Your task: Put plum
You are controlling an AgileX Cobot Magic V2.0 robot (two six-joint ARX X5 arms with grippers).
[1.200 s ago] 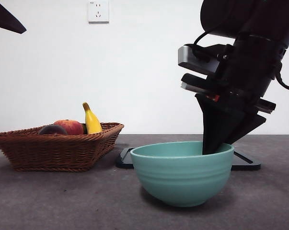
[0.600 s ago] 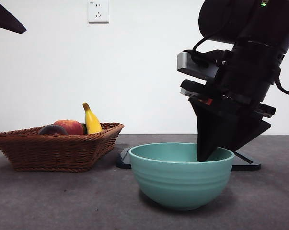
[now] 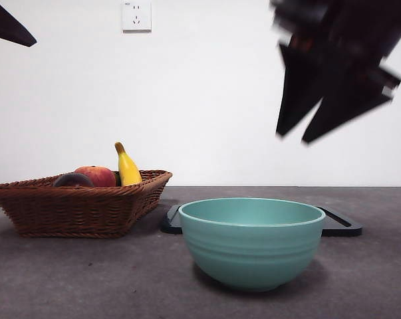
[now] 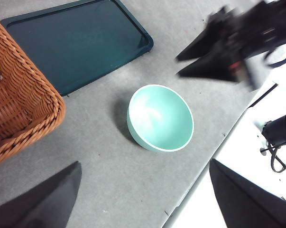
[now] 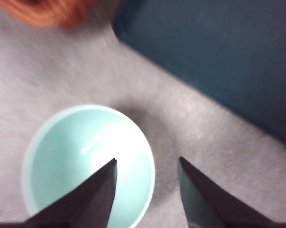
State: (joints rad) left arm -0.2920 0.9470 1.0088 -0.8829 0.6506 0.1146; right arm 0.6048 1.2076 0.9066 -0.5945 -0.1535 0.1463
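We are seeing the right gripper [image 3: 298, 136] hanging high over the right side of the table, blurred, its two black jaws pointing down and spread apart with nothing between them. In its own wrist view the gripper [image 5: 147, 161] is looking straight down past the right part of the teal bowl's [image 5: 88, 164] rim, and the bowl is showing a bare inside. The left gripper [image 4: 143, 166] is waiting up at the far left, only a black tip in the front view's top left corner, and its jaws are standing wide apart too, holding nothing.

The plum [image 3: 72, 179] is sitting in the wicker basket [image 3: 80, 206] on the left of the table, at the left end of the fruit row. We are catching only its dark, purple-maroon top above the weave, smooth and dull. It looks round, so we cannot really give it a long axis or a heading from here. Just right of it, and seemingly touching, the red-orange fruit [image 3: 97, 175] is sitting a little higher, and right of that the yellow banana [image 3: 126, 166] is standing nearly upright, its dark stem tip up.

The bowl [image 3: 252, 240] is standing near and centre, well apart from the basket, with the dark tray [image 3: 340, 224] lying flat just behind it.
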